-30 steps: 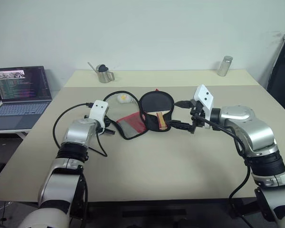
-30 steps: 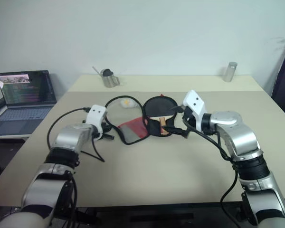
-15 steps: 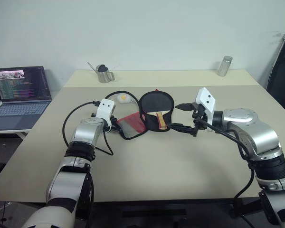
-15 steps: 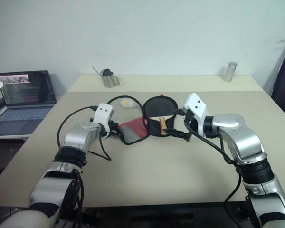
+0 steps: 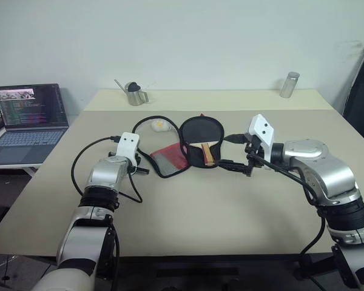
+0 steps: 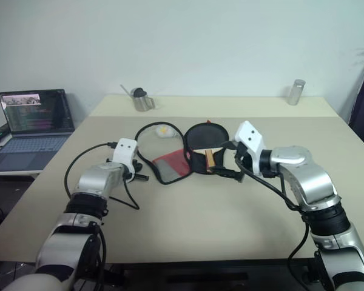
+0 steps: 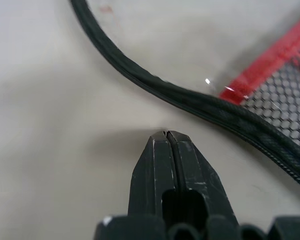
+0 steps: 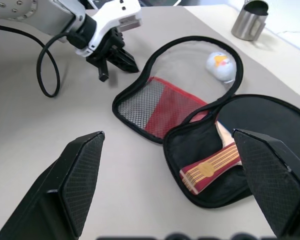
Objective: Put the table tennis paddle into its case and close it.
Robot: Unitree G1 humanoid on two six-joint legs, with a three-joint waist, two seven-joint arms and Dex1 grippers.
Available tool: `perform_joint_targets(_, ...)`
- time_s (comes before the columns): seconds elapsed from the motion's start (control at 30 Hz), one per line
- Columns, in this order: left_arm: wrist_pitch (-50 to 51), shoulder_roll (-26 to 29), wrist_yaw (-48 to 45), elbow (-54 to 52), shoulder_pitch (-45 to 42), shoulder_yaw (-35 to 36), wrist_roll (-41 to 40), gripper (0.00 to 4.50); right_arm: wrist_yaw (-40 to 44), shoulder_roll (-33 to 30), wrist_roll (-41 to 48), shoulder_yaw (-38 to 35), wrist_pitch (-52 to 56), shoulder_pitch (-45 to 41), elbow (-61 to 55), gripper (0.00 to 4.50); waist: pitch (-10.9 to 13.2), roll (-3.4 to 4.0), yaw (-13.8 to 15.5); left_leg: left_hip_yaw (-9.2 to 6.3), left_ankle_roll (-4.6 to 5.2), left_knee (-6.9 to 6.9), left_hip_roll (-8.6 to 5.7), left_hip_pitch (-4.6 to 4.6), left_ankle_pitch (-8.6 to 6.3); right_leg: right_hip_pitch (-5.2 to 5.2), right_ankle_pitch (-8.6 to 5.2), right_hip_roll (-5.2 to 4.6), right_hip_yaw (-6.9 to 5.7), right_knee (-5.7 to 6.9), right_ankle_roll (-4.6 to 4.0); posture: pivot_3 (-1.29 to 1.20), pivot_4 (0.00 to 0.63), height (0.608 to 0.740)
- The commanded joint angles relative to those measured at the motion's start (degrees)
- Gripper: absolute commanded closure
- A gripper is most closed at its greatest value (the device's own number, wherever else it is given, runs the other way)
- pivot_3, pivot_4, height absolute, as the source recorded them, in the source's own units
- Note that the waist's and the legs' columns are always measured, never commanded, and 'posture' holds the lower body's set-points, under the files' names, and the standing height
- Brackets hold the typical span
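Paddle [image 8: 225, 150] lay inside open case [image 5: 170, 159] on table [image 5: 230, 200]. Left gripper [image 7: 166, 136] pinched together, empty, beside flap rim; right gripper [image 5: 235, 150] spread wide near handle. Risk (judged): flap snagging on handle, zip jamming.

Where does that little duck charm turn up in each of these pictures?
Left eye view: the duck charm lies inside the loop of the case's open flap, left of the paddle.
Right eye view: same spot.
Left wrist view: not in it.
Right wrist view: white ball with an orange beak.
Shared landmark: the red mesh pocket.
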Motion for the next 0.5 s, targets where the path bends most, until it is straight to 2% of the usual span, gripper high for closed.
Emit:
perform_joint_targets(0.03, -1.44, -1.55, -0.13, 2.53, -2.24, 0.53, -0.52, 4.46, -0.19, 0.02, 0.45, -0.72, -0.66, -0.61, -2.05, 0.0, -0.01, -0.02, 0.13, -0.01, 0.0, 0.01, 0.0, 0.0, 0.0, 0.02, 0.0, 0.0, -0.01, 0.0, 0.0, 0.0, 0.15, 0.74)
perform_joint_targets(0.27, -10.22, -6.24, 5.61, 13.26, -10.75, 4.23, -1.27, 4.46, -1.26, 0.85, -0.14, -0.3, -0.71, -0.71, -2.07, 0.0, -0.02, -0.04, 1.5, -0.12, 0.01, 0.11, -0.04, 0.02, 0.01, 0.16, 0.01, -0.01, -0.12, -0.01, 0.01, 0.0, 0.15, 0.74)
perform_joint_targets(0.5, -17.88, -7.54, 7.18, 13.16, -11.4, 5.1, -1.86, 4.46, -2.51, 0.6, -0.27, -0.97, -0.32, -0.11, -2.74, 0.0, -0.02, -0.04, 1.37, -0.07, 0.01, 0.12, -0.02, -0.04, 0.01, 0.07, 0.01, -0.02, -0.08, -0.07, 0.01, 0.0, 0.15, 0.74)
